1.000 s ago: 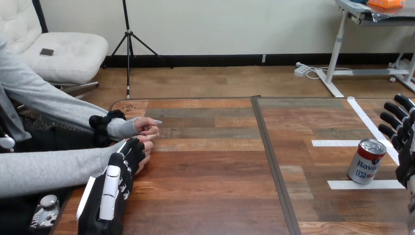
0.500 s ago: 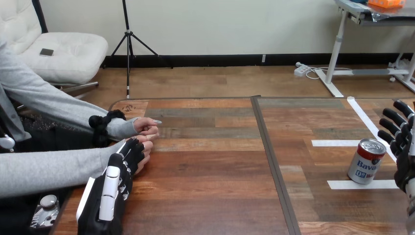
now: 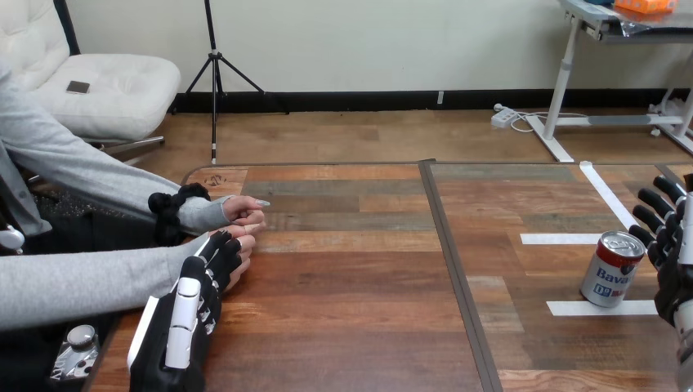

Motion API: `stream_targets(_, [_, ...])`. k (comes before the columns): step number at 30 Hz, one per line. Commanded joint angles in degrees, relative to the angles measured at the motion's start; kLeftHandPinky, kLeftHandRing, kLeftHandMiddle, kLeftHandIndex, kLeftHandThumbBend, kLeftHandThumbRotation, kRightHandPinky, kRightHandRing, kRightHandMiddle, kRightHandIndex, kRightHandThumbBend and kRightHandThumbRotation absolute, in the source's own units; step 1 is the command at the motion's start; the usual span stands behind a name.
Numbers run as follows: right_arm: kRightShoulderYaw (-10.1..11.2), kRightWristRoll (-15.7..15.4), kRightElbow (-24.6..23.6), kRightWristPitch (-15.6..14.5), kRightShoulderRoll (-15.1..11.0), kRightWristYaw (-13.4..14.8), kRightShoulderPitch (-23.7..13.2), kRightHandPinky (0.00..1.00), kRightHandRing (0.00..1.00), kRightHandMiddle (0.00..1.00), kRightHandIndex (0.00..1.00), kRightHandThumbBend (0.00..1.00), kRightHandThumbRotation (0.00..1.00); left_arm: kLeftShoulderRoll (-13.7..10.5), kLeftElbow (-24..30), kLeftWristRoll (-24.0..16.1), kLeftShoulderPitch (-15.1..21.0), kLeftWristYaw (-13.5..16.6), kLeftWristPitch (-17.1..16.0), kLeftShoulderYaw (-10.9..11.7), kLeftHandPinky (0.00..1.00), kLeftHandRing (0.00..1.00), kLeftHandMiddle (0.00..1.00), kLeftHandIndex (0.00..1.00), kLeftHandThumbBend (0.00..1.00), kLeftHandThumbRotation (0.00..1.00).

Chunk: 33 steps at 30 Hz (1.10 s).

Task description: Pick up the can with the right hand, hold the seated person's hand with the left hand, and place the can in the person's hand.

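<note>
The can [image 3: 611, 269] is standing upright just left of the right hand [image 3: 672, 261], which is hovering open and empty beside it.

Place: robot test lab.
Signs: white tape strips [image 3: 564, 239] marking a wooden table [image 3: 351, 327]; robot's left hand [image 3: 198, 290] at its edge.

upright can [image 3: 611, 269], right hand [image 3: 668, 261] beside it

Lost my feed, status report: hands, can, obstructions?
Left hand over the person's nearer hand. Right hand open beside the upright can, not gripping. Nothing between them.
</note>
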<state>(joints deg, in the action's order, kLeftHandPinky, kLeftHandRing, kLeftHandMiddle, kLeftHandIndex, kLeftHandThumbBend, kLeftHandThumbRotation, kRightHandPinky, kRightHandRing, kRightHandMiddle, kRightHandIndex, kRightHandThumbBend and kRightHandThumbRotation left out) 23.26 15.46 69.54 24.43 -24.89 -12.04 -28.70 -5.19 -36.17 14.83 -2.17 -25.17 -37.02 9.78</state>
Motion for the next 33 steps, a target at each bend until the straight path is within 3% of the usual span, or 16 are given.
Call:
stream_targets(1, [-0.35, -0.42, -0.08, -0.38, 0.68, -0.54, -4.77, 0.93, 0.93, 0.9, 0.91, 0.84, 0.98, -0.55, 3.5, -0.86, 2.05, 0.15, -0.56, -0.62, 0.98, 0.92, 0.9, 0.9, 0.6, 1.0])
stream_targets(20, [-0.82, -0.84, 0.5, -1.06, 1.76, -0.9, -4.31, 0.95, 0.94, 0.92, 0.93, 0.82, 0.95, -0.38, 3.57, -0.48, 2.03, -0.06, -0.42, -0.42, 0.96, 0.92, 0.9, 0.9, 0.59, 1.0])
stream_targets(33, [-0.63, -0.42, 0.73, -2.12, 2.42, -2.02, -4.16, 0.99, 0.96, 0.94, 0.94, 0.89, 0.88, -0.62, 3.58, -0.74, 1.98, 0.1, -0.39, -0.37, 0.96, 0.92, 0.9, 0.9, 0.59, 1.0])
